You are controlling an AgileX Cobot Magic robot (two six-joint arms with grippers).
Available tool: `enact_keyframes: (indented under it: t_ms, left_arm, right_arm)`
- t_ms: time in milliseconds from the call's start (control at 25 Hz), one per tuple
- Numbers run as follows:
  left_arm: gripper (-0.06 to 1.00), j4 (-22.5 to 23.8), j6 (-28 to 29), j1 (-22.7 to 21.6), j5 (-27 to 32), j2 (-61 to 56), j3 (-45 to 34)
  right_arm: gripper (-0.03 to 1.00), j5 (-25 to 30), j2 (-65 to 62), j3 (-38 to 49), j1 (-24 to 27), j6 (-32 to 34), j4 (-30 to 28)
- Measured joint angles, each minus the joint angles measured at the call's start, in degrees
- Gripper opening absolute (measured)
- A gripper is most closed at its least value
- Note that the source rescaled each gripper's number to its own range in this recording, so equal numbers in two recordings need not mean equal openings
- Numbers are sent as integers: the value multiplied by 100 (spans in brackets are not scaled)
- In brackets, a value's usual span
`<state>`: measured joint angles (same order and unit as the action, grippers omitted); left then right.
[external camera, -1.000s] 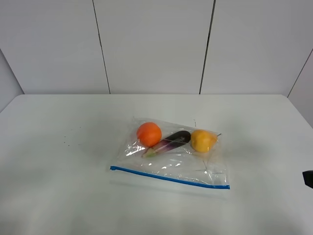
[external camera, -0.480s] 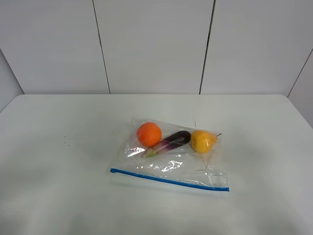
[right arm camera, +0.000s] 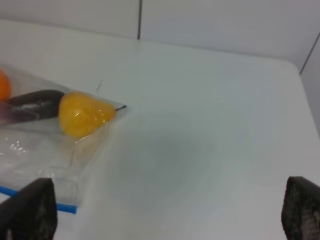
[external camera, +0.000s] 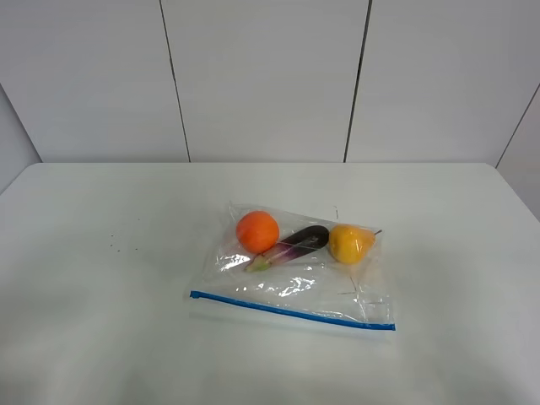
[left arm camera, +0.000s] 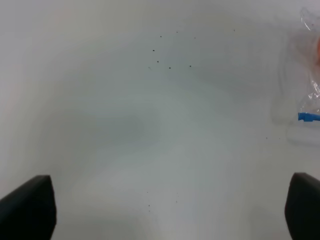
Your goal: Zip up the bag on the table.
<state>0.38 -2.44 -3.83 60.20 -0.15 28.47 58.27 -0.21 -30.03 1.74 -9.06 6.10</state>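
On the white counter (external camera: 101, 337), the clear zip bag (external camera: 295, 283) lies flat near the middle, blue zipper strip (external camera: 291, 309) along its near edge, running slightly downhill to the right. Inside, going left to right: orange (external camera: 257, 230), purple eggplant (external camera: 291, 245) tilted with its stem end toward the zipper, yellow fruit (external camera: 350, 242) at the bag's right end. Orange and eggplant look touching; eggplant tip sits just beside the yellow fruit. Neither arm shows in the high view. Left gripper (left arm camera: 165, 210): fingers spread wide, holding nothing, left of the bag over bare counter, zipper end just at frame edge. Right gripper (right arm camera: 165, 215): fingers spread, empty, well above the counter, off to the right of the bag.
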Motion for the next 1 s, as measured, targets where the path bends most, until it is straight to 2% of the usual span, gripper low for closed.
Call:
enact_keyframes:
  t_ms: [160, 1000]
  left_arm:
    - [100, 0, 0, 0, 0, 0, 0]
    - [100, 4, 0, 0, 0, 0, 0]
  right_arm:
    - [100, 75, 0, 0, 0, 38, -176]
    - [100, 80, 0, 133, 0, 271, -219]
